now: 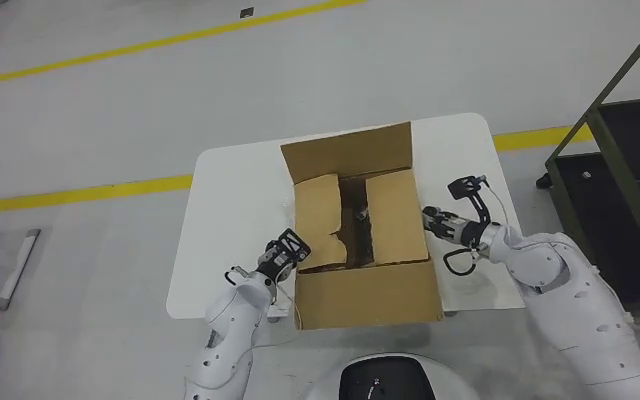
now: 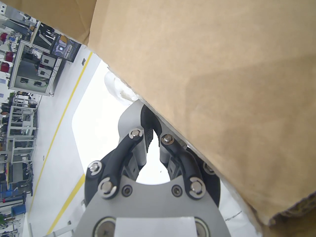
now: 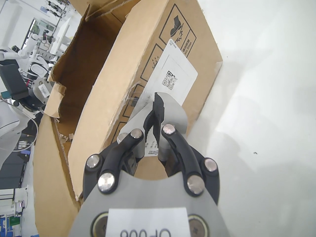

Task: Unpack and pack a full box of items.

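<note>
A brown cardboard box point(image 1: 365, 240) stands on the white table point(image 1: 230, 220). Its far flap is upright, and its two side flaps are folded inward with a dark gap between them. A small grey item point(image 1: 362, 213) shows down in that gap. My left gripper point(image 1: 287, 247) is shut, its fingertips point(image 2: 148, 124) right against the edge of the left flap point(image 2: 197, 75), which hides one tip. My right gripper point(image 3: 155, 114) is shut and empty. It sits close against the box's outer right wall, near the white label point(image 3: 172, 75).
Something white and crumpled point(image 2: 118, 87) lies on the table beside the box's left side. Bare table lies to the left of the box and at the far right corner point(image 1: 460, 150). A dark metal rack point(image 1: 600, 150) stands off the table to the right.
</note>
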Controlling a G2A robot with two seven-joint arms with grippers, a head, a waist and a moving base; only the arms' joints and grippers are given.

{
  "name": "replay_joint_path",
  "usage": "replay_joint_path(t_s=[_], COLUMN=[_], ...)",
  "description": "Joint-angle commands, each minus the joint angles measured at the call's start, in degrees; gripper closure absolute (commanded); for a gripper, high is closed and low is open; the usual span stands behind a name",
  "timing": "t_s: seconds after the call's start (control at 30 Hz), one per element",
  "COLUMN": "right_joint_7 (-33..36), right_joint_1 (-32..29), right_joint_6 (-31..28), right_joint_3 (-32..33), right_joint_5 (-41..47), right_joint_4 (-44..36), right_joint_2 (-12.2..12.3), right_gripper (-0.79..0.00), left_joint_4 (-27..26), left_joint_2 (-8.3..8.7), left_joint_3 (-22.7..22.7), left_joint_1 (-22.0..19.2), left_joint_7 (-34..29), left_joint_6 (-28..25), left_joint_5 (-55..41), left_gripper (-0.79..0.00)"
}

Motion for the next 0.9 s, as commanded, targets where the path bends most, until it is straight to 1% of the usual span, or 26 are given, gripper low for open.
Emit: replay_joint_path(t_s=[0.0,0.03,0.07,0.1,0.17,0.2,0.23,0.27,0.3,0.4,0.43,0.63,0.87], right_joint_7=[0.05,0.46,1.23,0.28,-1.74,-2.46,-4.3,-6.35,-7.16,-11.43,-13.43,-17.1,-15.36], right_joint_1=[-0.19,-0.28,-0.24,0.02,0.19,0.57,1.18,2.01,2.79,6.65,8.41,18.12,29.75], right_joint_6=[0.73,0.93,0.85,1.18,2.32,2.72,4.46,5.39,5.83,9.66,11.88,15.96,14.5], right_joint_3=[1.41,2.0,2.6,3.79,5.32,6.22,7.26,7.75,7.85,7.79,7.71,2.11,-5.9], right_joint_5=[2.03,3.56,4.5,4.15,5.11,6.15,5.67,6.61,8.13,8.19,8.06,12.91,21.11], right_joint_4=[-0.96,-1.44,-1.89,-2.39,-2.74,-2.6,-1.93,-1.42,-0.56,3.03,4.61,13.3,26.85], right_joint_2=[0.19,0.27,0.41,0.59,0.73,0.81,0.89,0.81,0.72,0.49,0.35,-1.32,-4.18], right_gripper=[-0.095,-0.12,-0.117,-0.163,-0.108,-0.092,-0.083,0.0,0.0,0.0,0.0,0.0,0.0], left_joint_4=[-0.28,-0.48,-0.7,-1.08,-1.9,-2.35,-2.69,-2.72,-3.11,-3.61,-3.77,-4.39,-4.59], left_joint_2=[0.07,0.11,0.13,0.15,0.18,0.15,0.09,-0.07,-0.2,-0.36,-0.43,-0.49,-0.47], left_joint_3=[-0.05,-0.16,-0.3,-0.51,-1.0,-1.43,-1.77,-2.25,-2.22,-2.57,-2.55,-2.58,-2.85], left_joint_1=[0.07,0.12,0.2,0.26,0.46,0.54,0.64,0.65,0.46,0.22,0.08,-0.13,-0.34], left_joint_7=[0.14,0.17,0.06,-0.13,-0.71,-1.33,-2.19,-3.97,-5.34,-6.9,-7.42,-7.95,-8.18], left_joint_6=[0.39,0.66,0.92,1.28,2.47,3.58,4.79,6.26,6.8,9.32,9.7,10.87,12.22], left_joint_5=[0.2,0.28,0.11,-0.07,-0.35,-0.86,-1.59,-3.43,-4.51,-5.63,-6.31,-7.04,-6.79], left_gripper=[-0.785,-0.785,-0.785,-0.785,-0.785,-0.785,-0.785,-0.785,-0.785,-0.785,-0.785,-0.785,-0.785])
